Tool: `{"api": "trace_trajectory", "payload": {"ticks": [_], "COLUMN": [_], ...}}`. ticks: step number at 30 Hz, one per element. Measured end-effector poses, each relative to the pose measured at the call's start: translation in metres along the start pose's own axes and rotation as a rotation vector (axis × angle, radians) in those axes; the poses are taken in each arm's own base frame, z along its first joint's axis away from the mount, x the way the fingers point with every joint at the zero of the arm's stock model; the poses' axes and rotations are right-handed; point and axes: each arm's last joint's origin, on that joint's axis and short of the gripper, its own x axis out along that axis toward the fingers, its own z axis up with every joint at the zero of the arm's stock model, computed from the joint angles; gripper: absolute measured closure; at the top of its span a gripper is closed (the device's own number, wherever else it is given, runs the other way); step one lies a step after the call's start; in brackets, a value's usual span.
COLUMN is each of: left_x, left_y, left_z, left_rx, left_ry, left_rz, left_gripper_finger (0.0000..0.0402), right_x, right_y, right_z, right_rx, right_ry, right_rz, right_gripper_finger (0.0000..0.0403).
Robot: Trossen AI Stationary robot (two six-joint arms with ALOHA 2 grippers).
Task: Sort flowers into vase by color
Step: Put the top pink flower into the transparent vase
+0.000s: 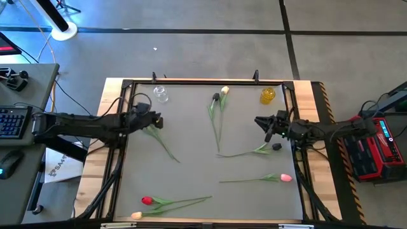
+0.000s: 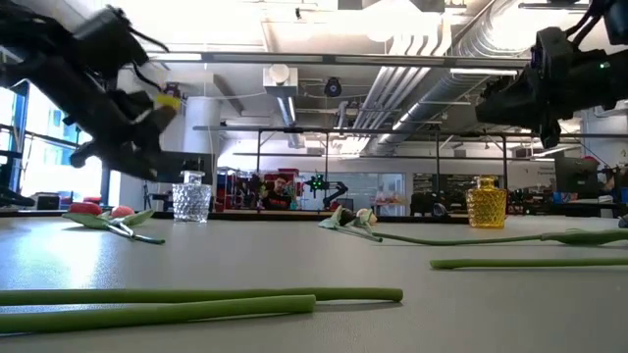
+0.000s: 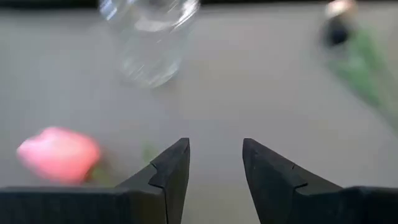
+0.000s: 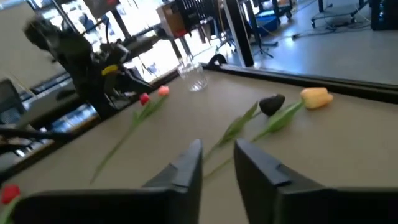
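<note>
Clearly nothing has gone into a vase yet: the flowers all lie flat on the grey table (image 1: 191,140). The left gripper (image 1: 154,120) hovers by the clear vase (image 1: 161,94) at the far left, fingers spread and empty, with a pink tulip (image 3: 59,154) just beside one finger. I'd judge it is lining up a first pick; the next move calls for dropping onto that stem and closing gently, since the stems look thin.

The right gripper (image 1: 262,123) waits near the yellow vase (image 1: 268,95) at the far right, its fingers also parted and holding nothing. A dark tulip (image 4: 271,104) and a cream-yellow tulip (image 4: 314,96) lie together at the far middle. Another pink tulip (image 1: 285,178) rests near right, and a red tulip (image 1: 147,201) sits at the near left.

The left wrist view is blurred, so the stem under that gripper is hard to trace. A red head seems to lie by the pink one; I can't tell whether they touch.
</note>
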Motion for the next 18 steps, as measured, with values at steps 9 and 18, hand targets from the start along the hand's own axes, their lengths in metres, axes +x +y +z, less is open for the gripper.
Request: {"api": "trace_trajectory", "payload": {"ticks": [9, 18], "left_x": [0.019, 0.025], "left_y": [-0.001, 0.014], "left_z": [0.010, 0.007], "left_rx": [-0.008, -0.079], "left_ry": [0.141, 0.279], "left_rz": [0.125, 0.224], "left_gripper_finger": [0.0265, 0.0292], "right_x": [0.012, 0.029], "right_y": [0.000, -0.003], "right_z": [-0.002, 0.007], "right_rx": [-0.026, -0.011], "right_ry": [0.033, 0.137], "right_rz": [-0.017, -0.085], "right_gripper_finger": [0.0230, 0.0245]}}
